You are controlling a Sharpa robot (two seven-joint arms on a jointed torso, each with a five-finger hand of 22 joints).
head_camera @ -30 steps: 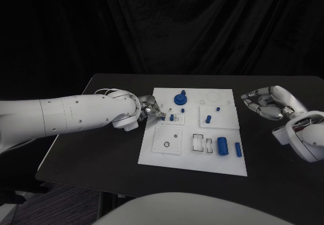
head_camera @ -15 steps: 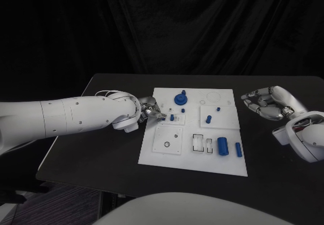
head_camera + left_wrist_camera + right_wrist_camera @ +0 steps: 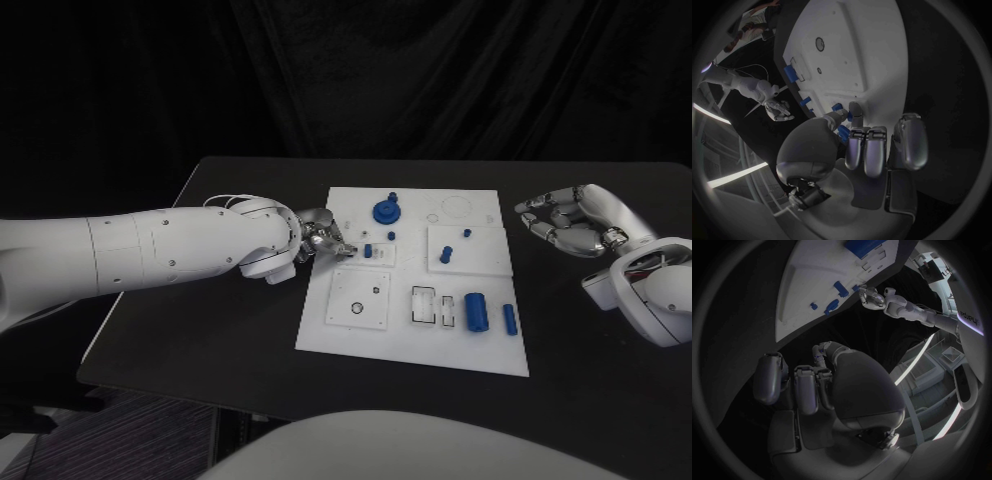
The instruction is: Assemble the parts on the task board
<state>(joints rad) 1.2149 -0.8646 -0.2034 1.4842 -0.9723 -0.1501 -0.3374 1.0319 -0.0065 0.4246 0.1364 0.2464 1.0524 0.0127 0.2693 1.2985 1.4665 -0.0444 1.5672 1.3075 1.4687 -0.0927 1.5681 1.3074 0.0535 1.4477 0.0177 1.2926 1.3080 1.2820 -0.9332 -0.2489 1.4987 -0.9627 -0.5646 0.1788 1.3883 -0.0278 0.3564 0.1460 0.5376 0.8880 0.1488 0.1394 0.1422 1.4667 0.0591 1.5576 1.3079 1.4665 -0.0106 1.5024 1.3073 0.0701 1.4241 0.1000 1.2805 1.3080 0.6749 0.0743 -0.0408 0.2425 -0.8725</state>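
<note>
Item: my left robot hand (image 3: 320, 238) pinches a small blue part (image 3: 839, 107) at the task board (image 3: 411, 335) left edge. Right robot hand (image 3: 574, 222) curled, empty, above desk (image 3: 216, 330). Seat upright, press gently.

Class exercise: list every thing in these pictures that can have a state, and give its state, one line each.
Left hand: at the task board's left edge, fingertips on a small blue part.
Right hand: fingers curled, holding nothing, off the board.
Task board: flat on the table.
Round blue part: sitting on the board.

The left hand (image 3: 320, 238) holds its fingers above the task board (image 3: 411, 335).
</note>
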